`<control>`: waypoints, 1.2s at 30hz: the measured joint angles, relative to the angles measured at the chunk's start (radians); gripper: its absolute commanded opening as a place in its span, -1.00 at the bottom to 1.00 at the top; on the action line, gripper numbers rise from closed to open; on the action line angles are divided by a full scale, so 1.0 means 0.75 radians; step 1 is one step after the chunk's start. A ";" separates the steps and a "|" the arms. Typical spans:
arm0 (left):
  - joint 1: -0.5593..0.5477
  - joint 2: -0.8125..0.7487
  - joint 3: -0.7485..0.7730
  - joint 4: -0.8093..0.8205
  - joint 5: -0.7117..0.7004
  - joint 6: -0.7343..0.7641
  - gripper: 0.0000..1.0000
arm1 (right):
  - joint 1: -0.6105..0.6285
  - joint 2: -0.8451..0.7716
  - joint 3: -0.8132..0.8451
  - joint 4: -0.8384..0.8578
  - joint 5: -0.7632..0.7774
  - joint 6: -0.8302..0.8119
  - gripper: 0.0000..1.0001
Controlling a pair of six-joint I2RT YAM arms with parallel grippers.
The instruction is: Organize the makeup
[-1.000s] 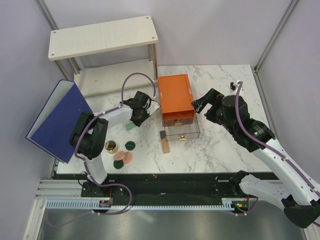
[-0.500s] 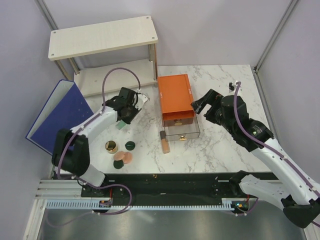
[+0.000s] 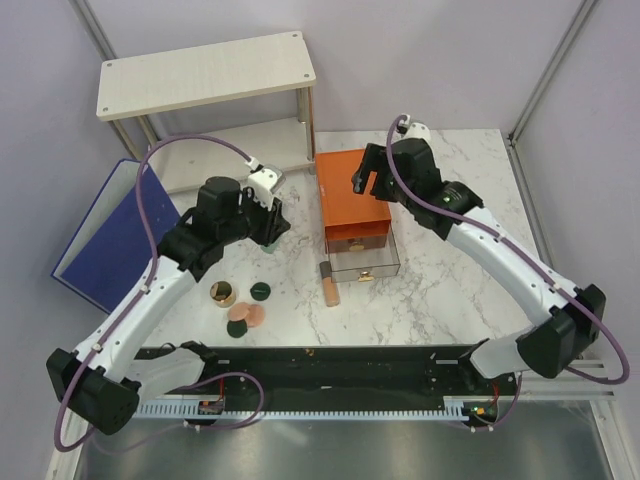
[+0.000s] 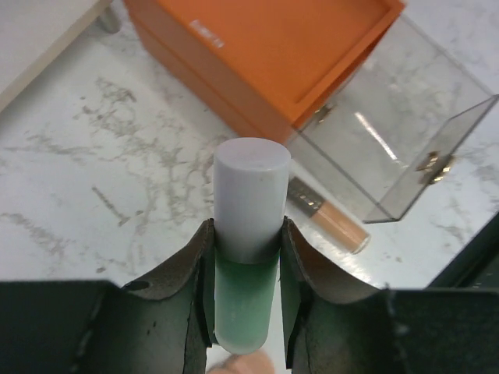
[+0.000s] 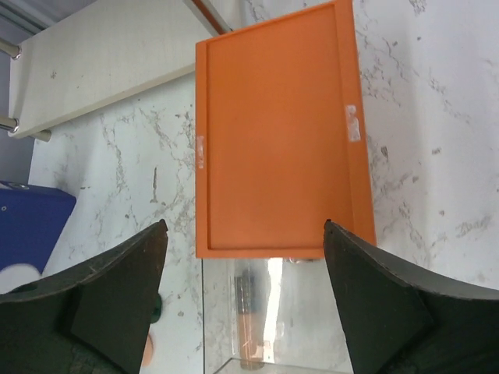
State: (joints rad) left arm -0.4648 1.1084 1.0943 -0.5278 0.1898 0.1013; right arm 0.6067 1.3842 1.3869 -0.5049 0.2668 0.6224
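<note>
**Item under handling.** The left tool point(image 4: 246, 234) is clamped on the mint-green tube point(image 4: 243, 300), its fingers point(image 4: 196, 269) bearing on both sides at the join of the grey cap point(image 4: 251, 191) and the green body. The tube is held above the counter point(image 3: 440, 290), left of the orange box point(image 3: 350, 195) and beyond the loose items.

**Handling, as judged.** Light, stiff plastic. The round, smooth wall may turn or slide between flat fingers. A hold on the body just below the cap, squarely across, looks soundest. Little risk of breakage.

**Arm pose.** The left arm reaches from its near-left base far and rightward, elbow bent, wrist aimed towards the box and its pulled-out clear drawer point(image 4: 398, 148). The right arm arches far and leftward; the right tool point(image 5: 243, 226) hangs spread wide and empty over the box lid.

**Other items.** The peach tube point(image 3: 328, 285) lies on the counter against the drawer's near-left corner. The two dark compacts point(image 3: 260, 291), peach disc point(image 3: 248, 315) and gold-rimmed jar point(image 3: 222, 293) sit grouped at near left.
</note>
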 measured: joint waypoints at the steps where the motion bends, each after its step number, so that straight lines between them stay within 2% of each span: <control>1: -0.016 -0.020 -0.017 0.028 0.027 -0.044 -0.97 | -0.003 0.030 0.028 0.007 -0.003 -0.019 0.70; 4: -0.085 -0.047 -0.061 0.132 0.078 -0.159 -0.97 | -0.037 0.137 0.100 0.032 -0.038 -0.070 0.42; 5: -0.116 -0.046 -0.069 0.164 0.082 -0.189 -0.97 | -0.050 0.169 0.109 0.038 -0.046 -0.080 0.09; 7: -0.169 -0.032 -0.072 0.212 0.084 -0.231 -0.97 | -0.078 0.227 0.113 0.041 -0.067 -0.103 -0.24; 8: -0.204 -0.019 -0.071 0.243 0.083 -0.252 -0.96 | -0.092 0.252 0.113 0.042 -0.082 -0.107 -0.61; 11: -0.307 0.054 -0.045 0.313 0.064 -0.293 -0.96 | -0.132 0.314 0.113 0.051 -0.117 -0.106 -0.95; 12: -0.344 0.090 -0.027 0.333 0.047 -0.301 -0.97 | -0.142 0.331 0.113 0.054 -0.125 -0.102 -1.00; 21: -0.582 0.394 0.158 0.444 -0.073 -0.314 -0.97 | -0.187 0.462 0.165 0.105 -0.213 -0.074 -1.00; 30: -0.630 0.567 0.278 0.446 -0.223 -0.249 -0.97 | -0.194 0.565 0.169 0.127 -0.327 -0.036 -1.00; 36: -0.641 0.646 0.290 0.401 -0.294 -0.209 -0.78 | -0.216 0.574 0.169 0.146 -0.389 -0.015 -1.00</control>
State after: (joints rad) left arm -0.9455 1.5929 1.3117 -0.2268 -0.0307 -0.0551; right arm 0.4450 1.8149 1.5139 -0.3954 -0.0246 0.6113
